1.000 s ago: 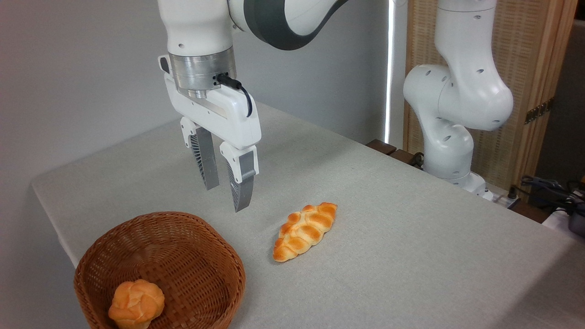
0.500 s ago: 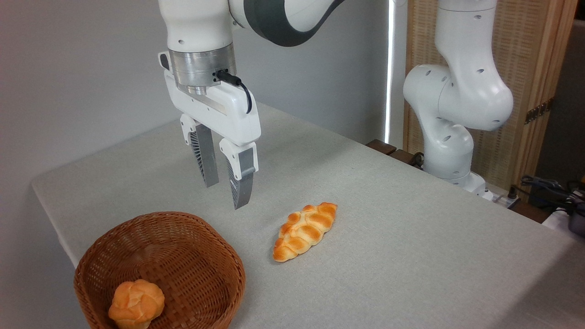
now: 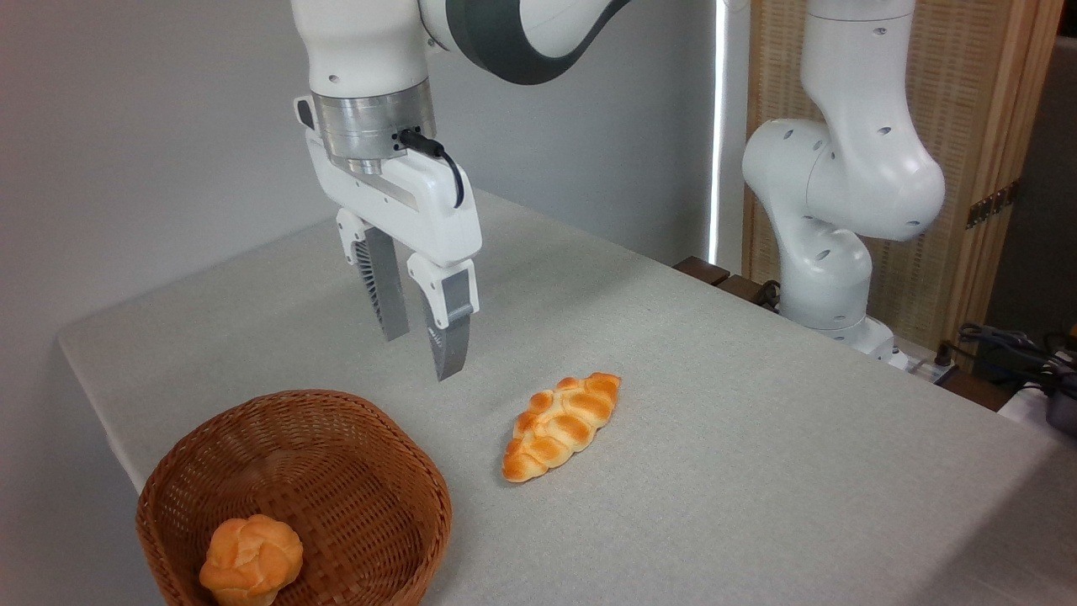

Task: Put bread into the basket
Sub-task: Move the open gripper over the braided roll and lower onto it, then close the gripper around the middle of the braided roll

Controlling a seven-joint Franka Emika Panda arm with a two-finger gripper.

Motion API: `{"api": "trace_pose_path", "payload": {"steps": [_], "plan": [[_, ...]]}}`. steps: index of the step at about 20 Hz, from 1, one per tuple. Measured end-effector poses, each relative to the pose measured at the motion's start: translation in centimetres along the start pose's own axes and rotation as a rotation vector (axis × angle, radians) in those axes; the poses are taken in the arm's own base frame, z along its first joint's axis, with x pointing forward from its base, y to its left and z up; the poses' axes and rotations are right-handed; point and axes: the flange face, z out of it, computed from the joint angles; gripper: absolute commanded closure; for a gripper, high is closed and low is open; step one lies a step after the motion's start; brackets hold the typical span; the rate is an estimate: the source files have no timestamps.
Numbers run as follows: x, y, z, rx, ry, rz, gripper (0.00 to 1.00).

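Bread (image 3: 561,427) lay mid-frame, long axis running lower left to upper right; no writing legible. Gripper (image 3: 422,352) hovered empty, fully open.

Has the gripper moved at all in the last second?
Yes, slightly. The gripper has shifted a little up in the picture, judged against the wicker basket, which has stayed put.

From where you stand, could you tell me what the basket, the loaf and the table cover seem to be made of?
Basket: brown woven wicker, by its visible weave.
Loaf: glossy golden braided crust; real bread or a plastic replica, I cannot tell.
Table cover: matte pale grey cloth, probably fabric, with a fine weave.
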Motion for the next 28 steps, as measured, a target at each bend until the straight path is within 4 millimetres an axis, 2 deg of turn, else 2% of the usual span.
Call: {"api": "trace_pose_path", "payload": {"steps": [3, 6, 9, 13, 17, 23, 28], "plan": [[-1.0, 1.8, 1.0, -0.025, -0.034, 0.014, 0.0], [-2.8, 3.3, 3.0, -0.052, -0.074, 0.015, 0.0], [-4.5, 4.1, 4.9, -0.077, -0.109, 0.006, 0.0], [-6.2, 3.8, 7.7, -0.09, -0.169, -0.004, 0.0], [-9.0, 0.8, 8.8, -0.099, -0.182, -0.059, 0.0], [-8.5, 0.3, 12.1, -0.122, -0.21, -0.054, 0.0], [-7.4, 0.6, 12.2, -0.118, -0.169, -0.052, 0.0]]}}
